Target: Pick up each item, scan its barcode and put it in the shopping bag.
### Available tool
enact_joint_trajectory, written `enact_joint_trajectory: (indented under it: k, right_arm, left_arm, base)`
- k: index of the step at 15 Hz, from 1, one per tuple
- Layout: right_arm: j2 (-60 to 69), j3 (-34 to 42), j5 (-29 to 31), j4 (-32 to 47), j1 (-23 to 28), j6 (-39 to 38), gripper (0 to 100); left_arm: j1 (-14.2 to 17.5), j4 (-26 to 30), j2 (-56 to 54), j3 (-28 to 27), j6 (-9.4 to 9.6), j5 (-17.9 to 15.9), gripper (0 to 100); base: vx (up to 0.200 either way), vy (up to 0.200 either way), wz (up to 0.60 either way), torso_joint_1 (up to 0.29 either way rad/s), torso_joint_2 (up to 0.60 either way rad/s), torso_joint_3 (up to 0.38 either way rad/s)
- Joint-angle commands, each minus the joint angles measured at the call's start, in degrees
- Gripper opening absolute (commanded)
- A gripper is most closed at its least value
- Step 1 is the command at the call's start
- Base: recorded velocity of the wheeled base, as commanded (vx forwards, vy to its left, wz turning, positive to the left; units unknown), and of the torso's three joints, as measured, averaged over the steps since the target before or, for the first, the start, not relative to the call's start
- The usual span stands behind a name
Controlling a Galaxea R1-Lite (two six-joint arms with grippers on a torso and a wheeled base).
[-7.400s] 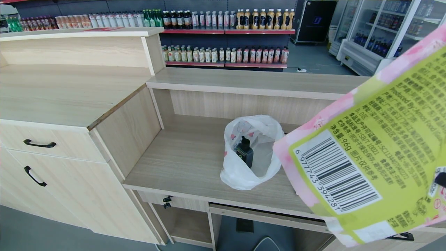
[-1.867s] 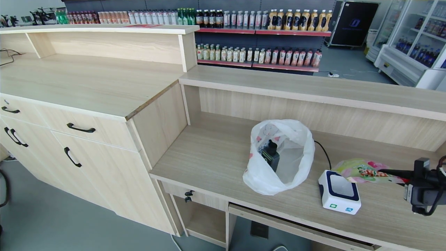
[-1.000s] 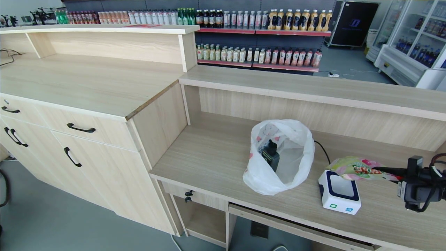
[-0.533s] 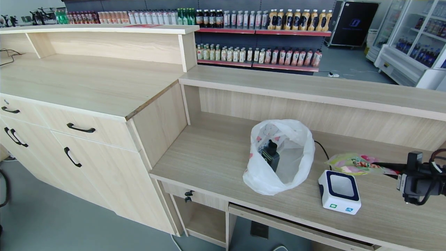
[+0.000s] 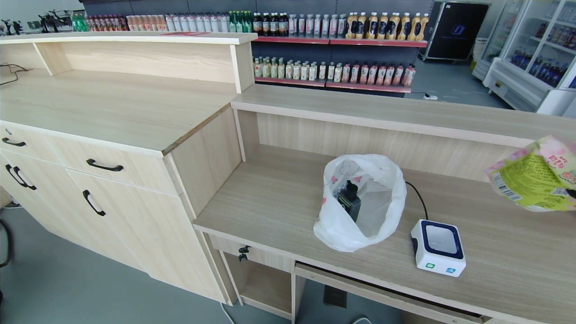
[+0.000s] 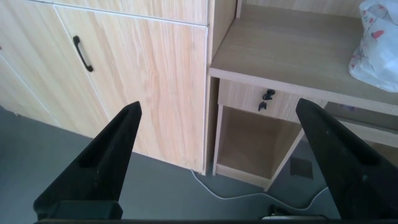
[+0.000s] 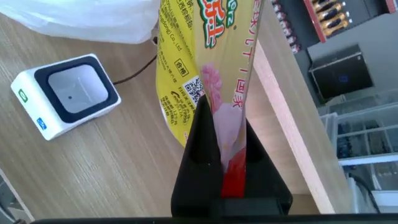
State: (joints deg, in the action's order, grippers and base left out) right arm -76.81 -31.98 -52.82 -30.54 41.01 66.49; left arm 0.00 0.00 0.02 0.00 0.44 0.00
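Fingers (image 7: 200, 142) of right gripper (image 7: 222, 124) clamp snack packet (image 5: 533, 177) above counter (image 5: 279, 202)

Head camera: mounted high, facing forward and down over the counter (image 5: 279, 202), at long range with a wide field.

Left wrist camera: looks out along the left gripper (image 6: 217, 165), between its 2 wide-spread fingers, at the cabinet (image 6: 161, 81) front and the floor (image 6: 186, 199) ahead, at medium range.

Right wrist camera: looks along the right gripper (image 7: 217, 130), close behind the snack packet (image 7: 199, 62) clamped in it, down onto the counter.

Shared coverage: the scanner (image 5: 438, 246) and the shopping bag (image 5: 342, 234), both beyond the right gripper's tip, appear in the head and right wrist views. All 3 views include the bag.
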Motion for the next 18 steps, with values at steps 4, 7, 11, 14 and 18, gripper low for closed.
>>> enact_joint_trajectory:
  k: [4, 7, 11, 14, 18]
  right_arm:
    - [4.6, -0.1, 1.8, 0.5, 2.3, -4.5, 0]
    - [3.3, -5.7, 33.1, -1.0, -13.2, -29.7, 0]
    - [-9.6, -12.5, 45.9, -2.3, -26.1, -46.7, 0]
    - [-17.4, -11.0, 45.1, -7.1, -31.9, -55.5, 0]
    - [-23.7, -8.0, 45.0, -11.0, -36.7, -57.0, 0]
  left_arm:
    - [0.0, 0.0, 0.0, 0.0, 0.00, 0.0, 100]
    - [0.0, 0.0, 0.0, 0.0, 0.00, 0.0, 100]
    - [0.0, 0.0, 0.0, 0.0, 0.00, 0.0, 100]
    - [0.0, 0.0, 0.0, 0.0, 0.00, 0.0, 100]
    - [0.0, 0.0, 0.0, 0.0, 0.00, 0.0, 100]
  base:
    - [0.000, 0.000, 0.30, 0.000, 0.00, 0.001]
    - [0.000, 0.000, 0.60, 0.002, 0.00, 0.006]
    - [0.000, 0.000, 0.15, 0.001, 0.00, 0.001]
    - [0.000, 0.000, 0.00, 0.000, 0.00, 0.000]
    - [0.000, 0.000, 0.00, 0.000, 0.00, 0.000]
